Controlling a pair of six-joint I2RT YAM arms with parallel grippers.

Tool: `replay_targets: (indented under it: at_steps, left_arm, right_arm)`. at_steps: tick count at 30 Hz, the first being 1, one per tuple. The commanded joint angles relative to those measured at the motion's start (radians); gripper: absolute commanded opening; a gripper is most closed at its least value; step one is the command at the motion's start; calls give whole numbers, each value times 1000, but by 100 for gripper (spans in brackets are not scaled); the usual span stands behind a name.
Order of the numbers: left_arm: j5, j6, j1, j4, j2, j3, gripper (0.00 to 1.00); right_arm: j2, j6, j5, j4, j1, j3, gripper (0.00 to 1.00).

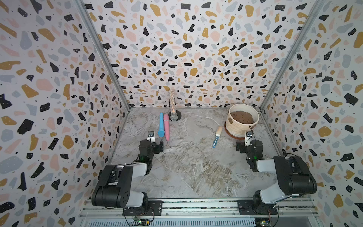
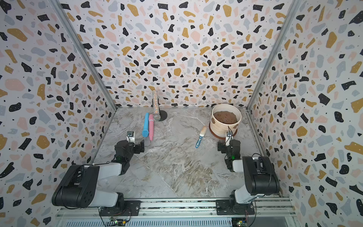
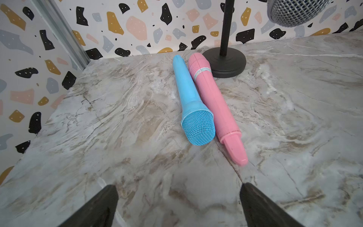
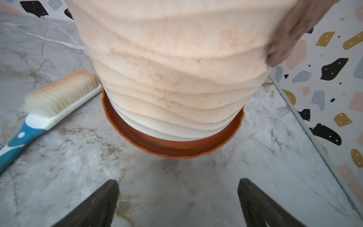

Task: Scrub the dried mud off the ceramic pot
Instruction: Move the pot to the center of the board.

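pink microphone [image 3: 214,102], band print illegible, ceramic pot [image 4: 176,68] on brown saucer [image 4: 172,149]

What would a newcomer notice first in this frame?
The big cream ceramic pot, heaped with brown soil, stands in the far right corner, a patch of dried mud on its ribbed wall. A brush lies just left of it, and a blue microphone and a pink microphone lie side by side near a glittery microphone on a stand at the back.

White walls [image 1: 196,49] printed with black, ochre, pink and grey terrazzo flecks enclose a grey-brown marble-patterned tabletop [image 1: 186,167] on three sides; bare aluminium posts [image 1: 103,55] mark its rear corners.
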Motion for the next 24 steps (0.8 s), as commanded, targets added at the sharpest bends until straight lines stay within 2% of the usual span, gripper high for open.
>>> replay_targets:
  at_steps: [1, 20, 22, 24]
  left_arm:
    - [-2, 2, 1, 15, -8, -1, 100]
    - [-15, 5, -5, 16, -11, -2, 100]
    - [0, 10, -5, -30, -28, 14, 100]
    - [56, 32, -5, -134, -75, 50, 100]
  right_arm:
    - [-17, 7, -6, 5, -4, 9, 100]
    - [-19, 9, 0, 14, -4, 1, 100]
    - [-43, 24, 44, 49, -1, -24, 100]
    - [-132, 42, 103, 42, -1, -62, 100]
